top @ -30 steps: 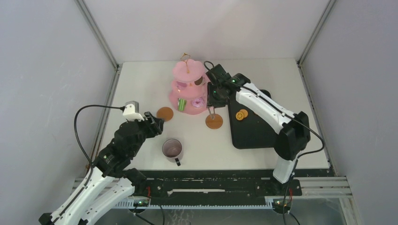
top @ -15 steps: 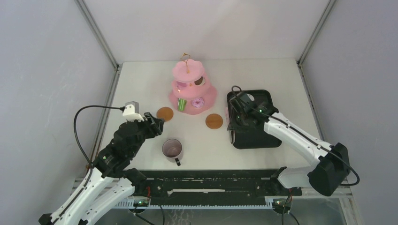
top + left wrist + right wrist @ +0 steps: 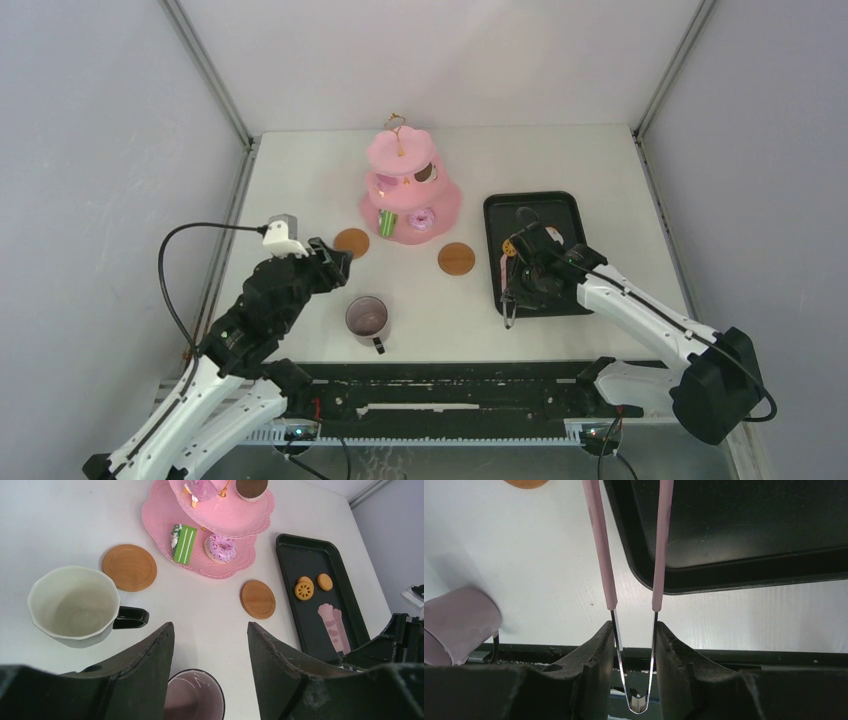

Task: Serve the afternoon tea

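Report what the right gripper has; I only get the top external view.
Observer: The right wrist view shows the right gripper shut on the tongs at their metal bend, pink arms spread.
Operator: Check the tips for a pastry.
Observer: In the left wrist view the tips are over the tray; nothing shows between them.
Operator: Find the second mug.
Observer: A pale mug with a dark handle stands empty beside a coaster, below the open left gripper, whose arm hides it from you.
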Robot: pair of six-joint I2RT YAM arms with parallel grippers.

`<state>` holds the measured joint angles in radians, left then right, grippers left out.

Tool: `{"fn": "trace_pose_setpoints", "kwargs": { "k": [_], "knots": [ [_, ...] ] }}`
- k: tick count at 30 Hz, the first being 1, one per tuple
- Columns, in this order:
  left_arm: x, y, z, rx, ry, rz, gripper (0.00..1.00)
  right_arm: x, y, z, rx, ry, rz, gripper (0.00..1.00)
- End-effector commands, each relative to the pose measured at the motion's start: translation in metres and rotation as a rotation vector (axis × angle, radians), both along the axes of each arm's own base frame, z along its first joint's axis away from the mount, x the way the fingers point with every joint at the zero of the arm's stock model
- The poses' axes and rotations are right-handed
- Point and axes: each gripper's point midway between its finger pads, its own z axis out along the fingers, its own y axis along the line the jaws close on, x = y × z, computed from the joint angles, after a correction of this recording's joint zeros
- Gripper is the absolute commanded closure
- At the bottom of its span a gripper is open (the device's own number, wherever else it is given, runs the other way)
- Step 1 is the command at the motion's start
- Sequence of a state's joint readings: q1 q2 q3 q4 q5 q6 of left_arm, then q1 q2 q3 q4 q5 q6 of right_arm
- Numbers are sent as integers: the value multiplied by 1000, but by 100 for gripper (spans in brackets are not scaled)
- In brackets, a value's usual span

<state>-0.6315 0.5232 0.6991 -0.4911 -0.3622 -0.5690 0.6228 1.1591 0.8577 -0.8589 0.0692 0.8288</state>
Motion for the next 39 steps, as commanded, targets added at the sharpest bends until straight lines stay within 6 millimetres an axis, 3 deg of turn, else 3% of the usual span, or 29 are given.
{"fn": "trace_pose_setpoints", "kwargs": {
  "k": [1, 18, 39],
  "knots": [
    [7, -3, -1, -8, -11, 4, 39, 15, 6, -4, 57, -24, -29, 59],
    [18, -8, -6, 33, 15, 15, 39, 51, 2, -31, 144, 21, -71, 59],
    [27, -10, -8, 77, 35, 19, 39, 80, -1, -40, 193, 21, -96, 59]
  ]
}}
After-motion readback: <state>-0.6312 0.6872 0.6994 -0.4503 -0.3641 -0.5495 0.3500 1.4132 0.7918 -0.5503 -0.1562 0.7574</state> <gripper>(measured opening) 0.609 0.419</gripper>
